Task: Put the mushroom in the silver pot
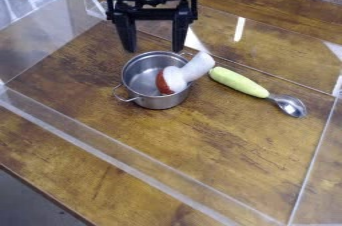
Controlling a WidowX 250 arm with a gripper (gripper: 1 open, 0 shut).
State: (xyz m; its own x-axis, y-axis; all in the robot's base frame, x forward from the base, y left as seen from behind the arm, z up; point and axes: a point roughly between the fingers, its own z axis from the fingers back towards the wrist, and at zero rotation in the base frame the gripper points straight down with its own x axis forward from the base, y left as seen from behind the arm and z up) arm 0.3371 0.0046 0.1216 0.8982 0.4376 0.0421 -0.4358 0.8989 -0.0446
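The mushroom lies with its reddish-brown cap down inside the silver pot and its thick white stem leaning out over the pot's right rim. My gripper hangs above the pot's back edge, pointing straight down. It is open, its two black fingers spread wide with nothing between them and clear of the mushroom.
A silver spoon with an elongated yellow-green handle lies right of the pot. Clear plastic walls fence the wooden table on all sides.
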